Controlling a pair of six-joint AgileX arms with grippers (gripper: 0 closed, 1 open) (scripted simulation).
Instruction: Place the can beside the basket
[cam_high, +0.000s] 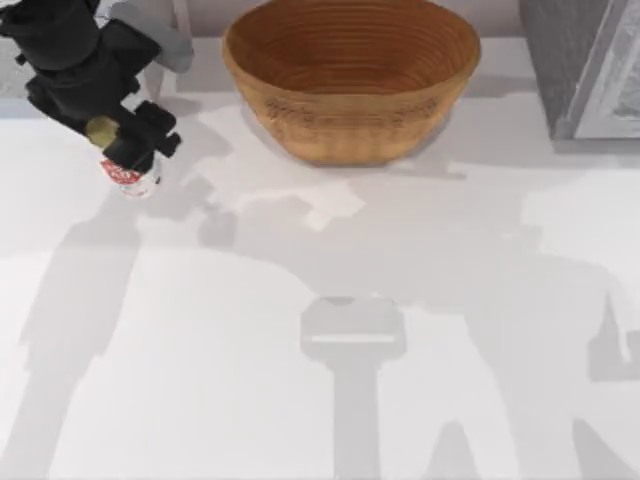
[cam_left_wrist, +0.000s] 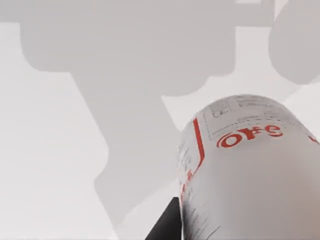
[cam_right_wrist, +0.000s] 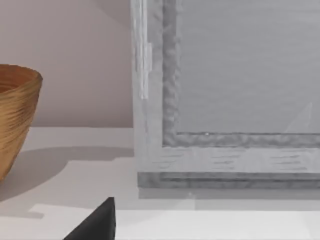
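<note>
top view puts the left end effector (cam_high: 135, 150) at the table's (cam_high: 300, 400) far left, pinching the can (cam_high: 133, 177), well apart from the basket (cam_high: 350, 78) at the far middle. left wrist view has the can (cam_left_wrist: 250, 170) close up, red lettering showing. right end effector: fingers cannot be told.

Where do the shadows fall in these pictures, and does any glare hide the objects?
Top view: soft grey arm shadows cross the white table; the orange-brown woven basket is evenly lit, without glare. Left wrist view: a broad shadow lies behind the small white red-labelled can. Right wrist view: the basket shades the table beside it.
</note>
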